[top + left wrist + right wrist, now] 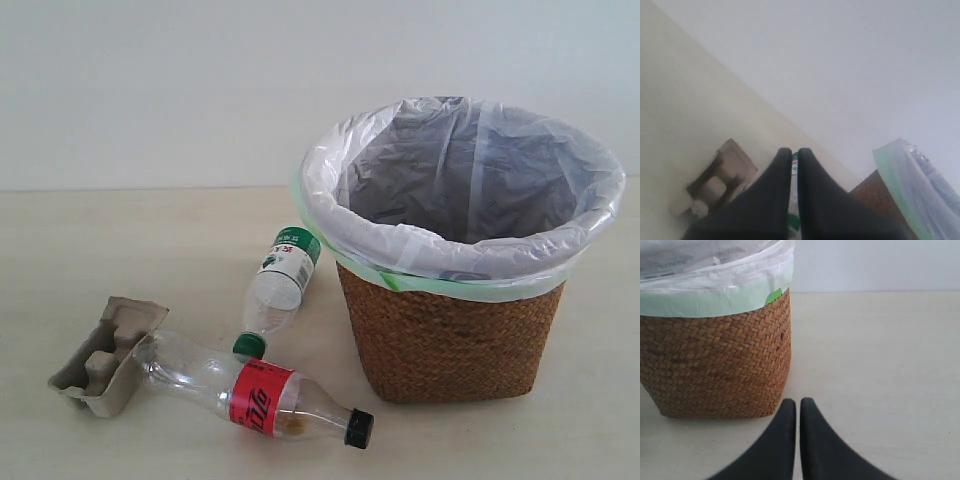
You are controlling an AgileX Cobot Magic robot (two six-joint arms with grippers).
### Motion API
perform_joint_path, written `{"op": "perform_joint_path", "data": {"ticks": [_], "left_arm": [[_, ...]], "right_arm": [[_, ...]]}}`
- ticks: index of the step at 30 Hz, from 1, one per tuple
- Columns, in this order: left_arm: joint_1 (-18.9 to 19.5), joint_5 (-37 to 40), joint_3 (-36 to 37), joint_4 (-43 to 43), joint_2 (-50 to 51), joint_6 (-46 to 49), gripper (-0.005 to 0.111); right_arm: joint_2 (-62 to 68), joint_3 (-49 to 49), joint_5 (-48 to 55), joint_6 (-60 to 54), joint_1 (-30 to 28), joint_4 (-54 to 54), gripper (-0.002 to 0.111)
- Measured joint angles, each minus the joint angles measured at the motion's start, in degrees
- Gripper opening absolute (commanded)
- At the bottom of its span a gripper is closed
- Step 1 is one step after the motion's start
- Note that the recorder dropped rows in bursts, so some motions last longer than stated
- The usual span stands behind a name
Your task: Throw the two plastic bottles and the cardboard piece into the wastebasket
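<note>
Woven wicker wastebasket [450, 340] with a crinkly translucent liner sits right of centre in my exterior view. Lower left, the clear red-label bottle [255, 395] lies flat, base against the lumpy moulded-pulp cardboard piece [105, 360]. The green-capped bottle [282, 285] lies just above it. Left gripper [795, 152] and right gripper [798, 402]: smooth black tapered jaws pressed together on both.
</note>
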Motion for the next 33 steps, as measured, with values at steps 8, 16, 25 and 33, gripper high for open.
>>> {"op": "perform_joint_path", "data": {"ticks": [8, 16, 25, 33], "left_arm": [[0.0, 7.9, -15.3, -0.2, 13.2, 11.1, 0.004], [0.0, 34.1, -41.4, 9.9, 47.6, 22.3, 0.011], [0.0, 38.2, -50.3, 16.2, 75.5, 30.1, 0.082], [-6.2, 30.2, -52.0, 17.9, 88.9, 31.4, 0.081]], "right_arm": [[0.0, 0.0, 0.0, 0.0, 0.0, 0.0, 0.000], [0.0, 0.0, 0.0, 0.0, 0.0, 0.0, 0.000], [0.0, 0.0, 0.0, 0.0, 0.0, 0.0, 0.000], [0.0, 0.0, 0.0, 0.0, 0.0, 0.0, 0.000]]}}
